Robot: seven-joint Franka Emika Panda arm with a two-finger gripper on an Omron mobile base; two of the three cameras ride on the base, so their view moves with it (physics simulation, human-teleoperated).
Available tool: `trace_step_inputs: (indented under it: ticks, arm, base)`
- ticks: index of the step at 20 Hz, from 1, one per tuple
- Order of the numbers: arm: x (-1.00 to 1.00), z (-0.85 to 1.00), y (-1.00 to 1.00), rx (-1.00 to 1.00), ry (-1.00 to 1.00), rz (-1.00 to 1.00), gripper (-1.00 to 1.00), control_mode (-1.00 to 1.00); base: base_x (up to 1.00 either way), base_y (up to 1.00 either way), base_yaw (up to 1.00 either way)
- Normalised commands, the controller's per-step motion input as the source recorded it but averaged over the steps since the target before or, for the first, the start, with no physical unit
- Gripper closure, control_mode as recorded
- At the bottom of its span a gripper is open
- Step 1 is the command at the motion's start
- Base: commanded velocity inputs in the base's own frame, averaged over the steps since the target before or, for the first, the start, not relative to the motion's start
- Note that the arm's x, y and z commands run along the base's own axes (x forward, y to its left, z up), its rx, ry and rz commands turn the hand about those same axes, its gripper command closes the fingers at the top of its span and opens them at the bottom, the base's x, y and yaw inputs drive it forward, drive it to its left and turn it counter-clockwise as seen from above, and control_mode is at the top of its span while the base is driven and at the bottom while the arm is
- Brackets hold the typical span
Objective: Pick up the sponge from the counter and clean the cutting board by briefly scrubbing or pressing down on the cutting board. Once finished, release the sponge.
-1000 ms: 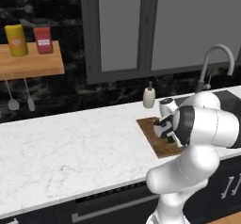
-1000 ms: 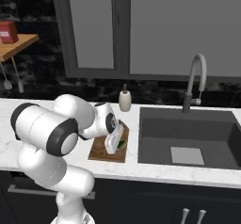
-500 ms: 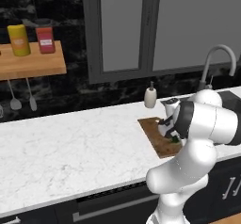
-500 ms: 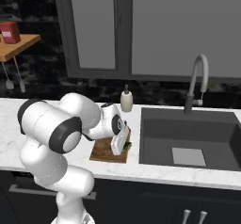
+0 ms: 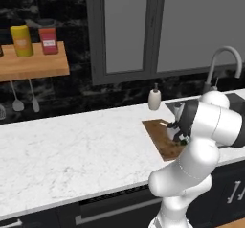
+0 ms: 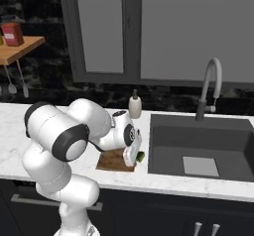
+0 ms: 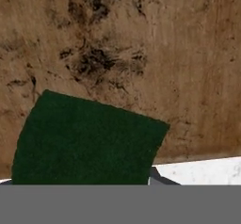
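Since the earlier frame the hand [image 6: 135,153] has shifted a little along the cutting board [image 5: 160,137], toward its lower right end in the left base view. It is well open and grips the sponge [image 7: 84,140]. In the hand view the sponge lies at the lower left, flat over the board, near the edge where the white table [image 7: 207,171] begins.

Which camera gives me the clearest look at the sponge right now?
The hand view: the sponge shows as a large dark green block against the cutting board. The right base view shows a green sliver beside the gripper; the left base view shows almost nothing of it.
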Motion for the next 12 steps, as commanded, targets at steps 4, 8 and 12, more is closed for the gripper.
trace_step_inputs:
  ticks: [4,8,12]
  arm:
    - [-0.86,-0.73,-0.78,-0.01,-0.01,0.00,1.00,-1.00]
    - [-0.97,-0.62,-0.84,0.00,-0.02,0.00,1.00,-1.00]
    - [-1.00,-0.81,-0.53,-0.01,-0.01,0.00,1.00,-1.00]
  base:
    - [0.00,0.00,0.00]
    - [0.00,0.00,0.00]
    - [0.00,0.00,0.00]
